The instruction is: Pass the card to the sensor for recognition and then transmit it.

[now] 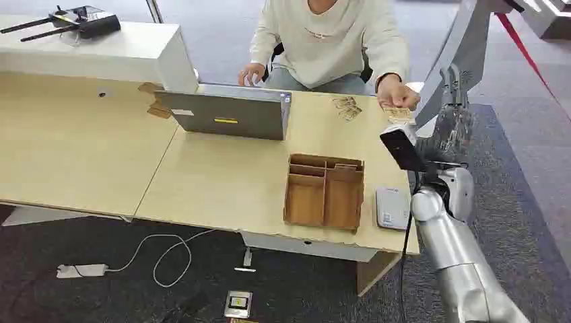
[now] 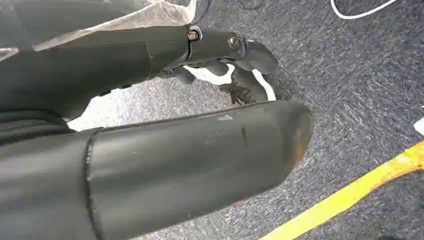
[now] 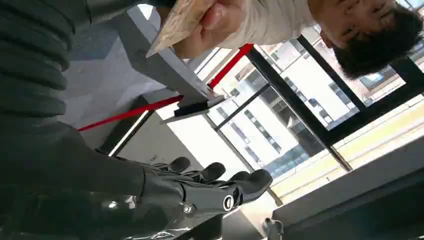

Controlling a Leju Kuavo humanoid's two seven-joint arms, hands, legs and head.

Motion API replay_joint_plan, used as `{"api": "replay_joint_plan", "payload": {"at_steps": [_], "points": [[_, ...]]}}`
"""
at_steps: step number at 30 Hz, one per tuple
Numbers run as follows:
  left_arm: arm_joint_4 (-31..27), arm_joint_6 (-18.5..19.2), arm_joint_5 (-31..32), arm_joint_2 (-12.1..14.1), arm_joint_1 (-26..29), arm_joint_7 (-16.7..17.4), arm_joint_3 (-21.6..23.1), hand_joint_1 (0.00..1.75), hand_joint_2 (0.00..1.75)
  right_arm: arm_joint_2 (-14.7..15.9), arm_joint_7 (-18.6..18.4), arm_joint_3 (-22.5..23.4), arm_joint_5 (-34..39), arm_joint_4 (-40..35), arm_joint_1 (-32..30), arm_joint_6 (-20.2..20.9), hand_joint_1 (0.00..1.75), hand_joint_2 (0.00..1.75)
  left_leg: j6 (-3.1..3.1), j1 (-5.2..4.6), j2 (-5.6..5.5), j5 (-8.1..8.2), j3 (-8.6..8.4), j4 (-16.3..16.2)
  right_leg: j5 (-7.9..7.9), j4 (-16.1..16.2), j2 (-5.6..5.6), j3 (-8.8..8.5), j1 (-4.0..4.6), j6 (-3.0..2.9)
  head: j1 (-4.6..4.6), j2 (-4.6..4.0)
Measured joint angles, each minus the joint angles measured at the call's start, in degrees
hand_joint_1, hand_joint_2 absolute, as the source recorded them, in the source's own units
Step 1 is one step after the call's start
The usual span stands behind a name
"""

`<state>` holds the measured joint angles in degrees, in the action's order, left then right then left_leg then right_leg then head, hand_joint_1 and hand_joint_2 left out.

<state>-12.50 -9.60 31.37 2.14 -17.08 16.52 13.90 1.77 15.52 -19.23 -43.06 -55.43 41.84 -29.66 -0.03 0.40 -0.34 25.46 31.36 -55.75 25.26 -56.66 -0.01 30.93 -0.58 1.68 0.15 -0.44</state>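
Observation:
A tan card (image 1: 400,114) is held out over the table's right end by a seated person's hand (image 1: 397,95). My right hand (image 1: 452,122) is raised just right of it, fingers spread and apart from the card. In the right wrist view the fingers (image 3: 220,186) are stretched out with nothing in them, and the card (image 3: 179,21) sits beyond them in the person's hand. The white card sensor (image 1: 392,207) lies near the table's front right corner. My left hand (image 2: 220,52) hangs over the carpet, holding nothing.
A cardboard organiser tray (image 1: 324,192) stands left of the sensor. More cards (image 1: 347,108) lie near the person, whose other hand is at a grey laptop (image 1: 229,113). A router (image 1: 81,20) sits on the white counter. A power strip (image 1: 81,270) and cable lie on the floor.

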Motion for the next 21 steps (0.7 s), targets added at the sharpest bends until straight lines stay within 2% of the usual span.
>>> {"api": "replay_joint_plan", "payload": {"at_steps": [1,21], "points": [[0.0,0.0,0.02,0.0,-0.03,0.09,0.0,0.0,0.0,0.0,0.0,0.0,0.0,0.13,0.02,0.0,1.75,1.75,0.0,0.0,0.0,0.0,0.0,0.0,0.0,0.0,0.0,0.0,0.0,0.0,0.0,0.0],[0.0,0.57,0.7,-0.52,-0.42,0.28,0.0,0.0,0.0,0.28,0.2,0.0,0.92,0.48,0.0,1.62,1.75,1.75,0.0,0.0,0.01,0.0,0.0,0.0,0.0,0.0,0.0,0.02,0.0,0.0,0.0,0.0]]}}
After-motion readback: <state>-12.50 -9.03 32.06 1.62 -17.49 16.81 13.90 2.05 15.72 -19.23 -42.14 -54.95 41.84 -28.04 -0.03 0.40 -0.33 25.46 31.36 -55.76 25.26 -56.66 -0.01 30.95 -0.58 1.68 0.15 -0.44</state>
